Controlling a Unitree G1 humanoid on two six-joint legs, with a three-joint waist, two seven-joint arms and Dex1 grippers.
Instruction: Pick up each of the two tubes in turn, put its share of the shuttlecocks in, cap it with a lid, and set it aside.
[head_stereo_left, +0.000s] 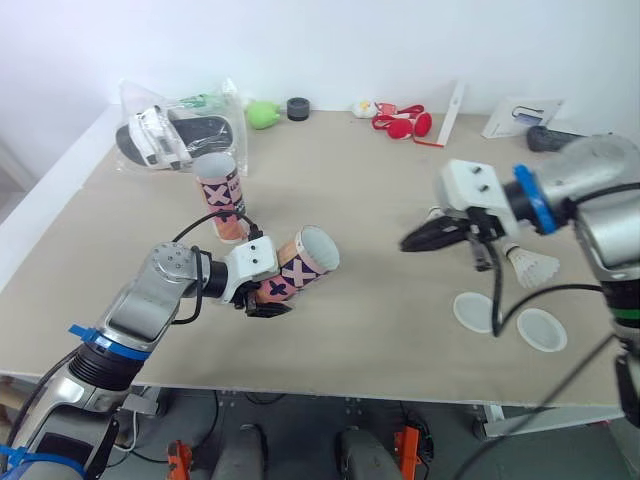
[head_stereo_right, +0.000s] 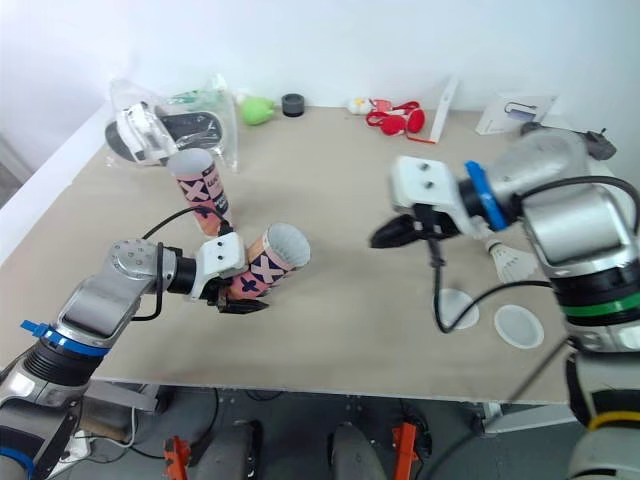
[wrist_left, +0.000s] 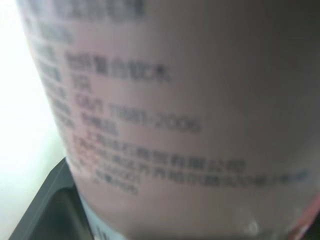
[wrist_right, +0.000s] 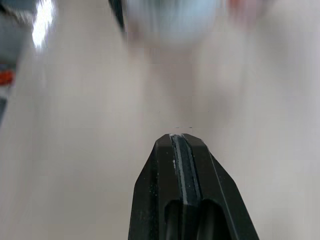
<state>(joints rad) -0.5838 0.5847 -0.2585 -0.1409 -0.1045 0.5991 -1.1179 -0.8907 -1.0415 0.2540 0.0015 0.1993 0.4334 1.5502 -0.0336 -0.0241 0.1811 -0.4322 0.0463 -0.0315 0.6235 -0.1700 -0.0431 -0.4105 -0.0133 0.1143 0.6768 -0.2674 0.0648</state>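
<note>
A robotics test lab: a plain beige table (head_stereo_left: 390, 335) stands against a bare white wall (head_stereo_left: 350, 50), set with unrelated props, among them sandals in a clear plastic bag (head_stereo_left: 175, 130), a green object (head_stereo_left: 263, 114), a black roll (head_stereo_left: 298, 108), a red item (head_stereo_left: 403, 122), a leaflet (head_stereo_left: 520, 115), two printed tubes (head_stereo_left: 220, 190), a shuttlecock (head_stereo_left: 533, 266) and two flat lids (head_stereo_left: 475, 311). Orange-handled tools (head_stereo_left: 178, 460) lie on the grey floor (head_stereo_left: 300, 440) beneath the table's front edge.

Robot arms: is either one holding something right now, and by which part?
The left tool grips the tilted tube around its lower body, away from the open mouth. The right tool is shut, with nothing in it.
</note>
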